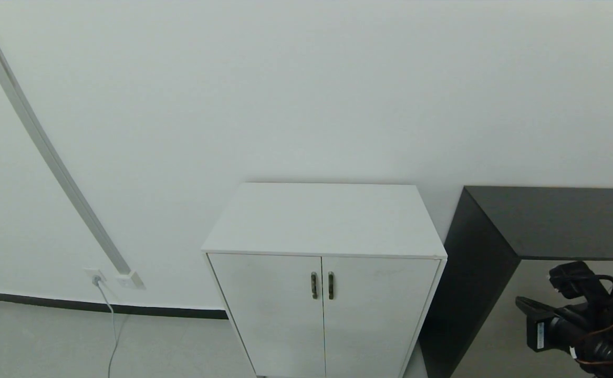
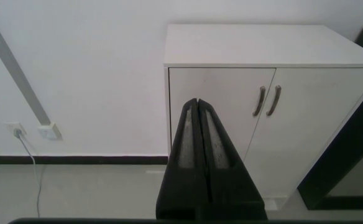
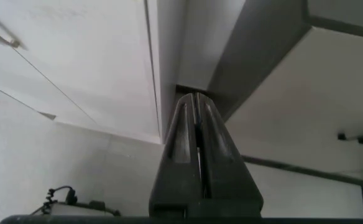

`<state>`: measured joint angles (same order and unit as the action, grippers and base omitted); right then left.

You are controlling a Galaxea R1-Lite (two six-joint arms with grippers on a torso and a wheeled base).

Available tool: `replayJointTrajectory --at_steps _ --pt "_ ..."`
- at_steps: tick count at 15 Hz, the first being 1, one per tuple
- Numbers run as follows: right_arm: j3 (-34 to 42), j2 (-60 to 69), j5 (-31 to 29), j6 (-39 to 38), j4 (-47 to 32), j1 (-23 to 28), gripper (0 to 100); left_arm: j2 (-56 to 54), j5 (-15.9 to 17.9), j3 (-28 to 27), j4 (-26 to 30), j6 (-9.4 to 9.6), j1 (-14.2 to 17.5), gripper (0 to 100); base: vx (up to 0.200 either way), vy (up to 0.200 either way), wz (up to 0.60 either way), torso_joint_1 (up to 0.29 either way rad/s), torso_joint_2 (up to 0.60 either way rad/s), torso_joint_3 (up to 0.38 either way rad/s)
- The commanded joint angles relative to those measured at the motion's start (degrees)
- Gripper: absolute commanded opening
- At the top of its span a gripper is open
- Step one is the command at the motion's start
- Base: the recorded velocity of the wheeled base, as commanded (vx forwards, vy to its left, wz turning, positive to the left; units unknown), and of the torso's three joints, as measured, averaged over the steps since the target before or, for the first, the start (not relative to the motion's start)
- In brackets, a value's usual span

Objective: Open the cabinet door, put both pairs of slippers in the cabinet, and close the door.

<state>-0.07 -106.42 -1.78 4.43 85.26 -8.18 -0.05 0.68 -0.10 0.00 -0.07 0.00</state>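
Left claw (image 2: 197,107) is clenched on nothing, its fingers pressed flat together, in front of the left door of the white cabinet (image 2: 256,46). Right claw (image 3: 197,102) is likewise clenched and empty, facing the gap between the cabinet and the black counter (image 1: 558,220). Both cabinet doors are shut, with their two handles (image 1: 314,285) side by side at the middle seam.

No text, number or sign can be read anywhere. The white cabinet (image 1: 324,220) shows only plain surfaces. A small white sticker (image 1: 540,336) at the head view's lower right carries print too small to read.
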Motion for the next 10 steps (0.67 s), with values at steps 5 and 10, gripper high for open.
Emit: replayJointTrajectory --at_steps 5,10 --pt "0.07 18.09 0.46 0.15 -17.23 0.36 0 0.05 0.02 0.01 0.00 -0.10 0.00 0 0.000 0.000 0.00 0.000 0.00 0.000" --pt "0.07 36.38 2.48 0.23 -37.54 0.36 0 0.05 0.02 0.01 0.00 -0.10 0.00 0 0.000 0.000 0.00 0.000 0.00 0.000"
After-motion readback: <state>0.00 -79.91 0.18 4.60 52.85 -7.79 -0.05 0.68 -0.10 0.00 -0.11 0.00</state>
